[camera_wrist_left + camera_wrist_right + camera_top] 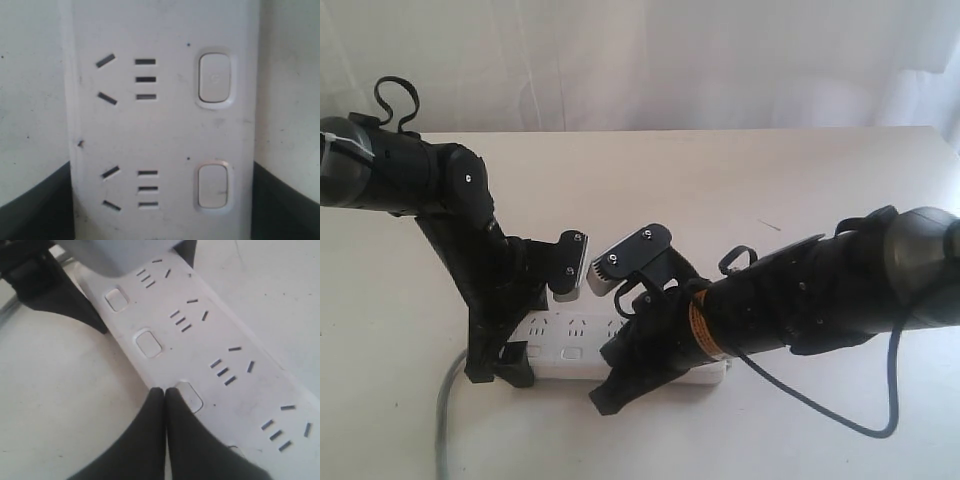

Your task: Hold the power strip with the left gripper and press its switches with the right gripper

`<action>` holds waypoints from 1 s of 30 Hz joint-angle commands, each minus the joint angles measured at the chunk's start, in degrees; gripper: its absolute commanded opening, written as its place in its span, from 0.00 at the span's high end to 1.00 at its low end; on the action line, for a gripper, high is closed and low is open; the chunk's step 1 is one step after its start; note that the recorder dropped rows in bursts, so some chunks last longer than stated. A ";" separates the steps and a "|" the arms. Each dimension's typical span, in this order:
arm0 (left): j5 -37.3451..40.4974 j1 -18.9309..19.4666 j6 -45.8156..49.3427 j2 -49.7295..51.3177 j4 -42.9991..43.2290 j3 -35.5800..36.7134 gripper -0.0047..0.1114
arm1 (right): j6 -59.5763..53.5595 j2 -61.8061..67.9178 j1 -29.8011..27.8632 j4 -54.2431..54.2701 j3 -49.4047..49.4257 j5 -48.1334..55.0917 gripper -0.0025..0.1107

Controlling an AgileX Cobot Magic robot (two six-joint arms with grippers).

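Grey cord (pixel 444 405) trails toward the front left corner of the pale smooth desk (pixel 740 190) from the left end of the long flat white plastic power strip (pixel 570 345); the strip lies flat near the front edge, left of the middle. The black jointed left gripper (pixel 502 368) straddles that end; its jaws are spread to the strip's width, a black finger (pixel 30 205) against each long side, so it appears clamped on. Further right, the bulky black right gripper (pixel 165 390) with the orange-yellow band has its pointed jaws fully together, holding nothing; its tips sit at the strip's long edge, just beside the corner of one small white rounded-square switch (pixel 189 396).

To my eye the tips are off-centre for a clean press; they should shift inward onto the button's middle, then push straight down; a slanted push risks sliding onto the casing or tipping the strip, so the left clamp must be firm.
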 commanded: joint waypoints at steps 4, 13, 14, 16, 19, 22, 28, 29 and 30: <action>4.63 -0.43 -0.17 1.47 0.72 1.04 0.96 | -0.90 1.65 0.20 2.72 -1.42 1.75 0.98; 5.17 -0.43 -0.38 1.47 0.72 1.04 0.96 | -1.26 5.34 0.20 4.99 -3.71 0.12 0.98; 5.20 -0.43 -0.38 1.47 0.72 1.14 0.96 | -1.26 5.34 0.20 4.99 -3.71 0.12 0.98; 5.30 -0.43 -1.17 1.47 0.72 1.14 0.96 | -1.26 5.33 0.20 4.99 -3.71 0.25 0.98; 5.16 -0.43 -1.51 1.47 1.25 1.14 0.96 | -1.26 5.33 0.20 4.88 -3.71 0.52 0.98; 5.07 -0.43 -1.71 1.47 1.50 1.14 0.96 | -1.26 5.33 0.20 4.88 -3.71 0.64 0.98; 4.93 -0.43 -4.54 1.47 2.49 1.14 0.96 | -1.26 5.33 0.20 4.88 -3.71 3.89 0.98; 4.93 -0.43 -4.54 1.47 2.49 1.14 0.96 | -1.26 5.33 0.20 4.88 -3.71 4.30 0.98; 4.93 -0.43 -4.54 1.47 2.49 1.14 0.96 | -1.26 5.33 0.20 4.99 -3.71 4.18 0.98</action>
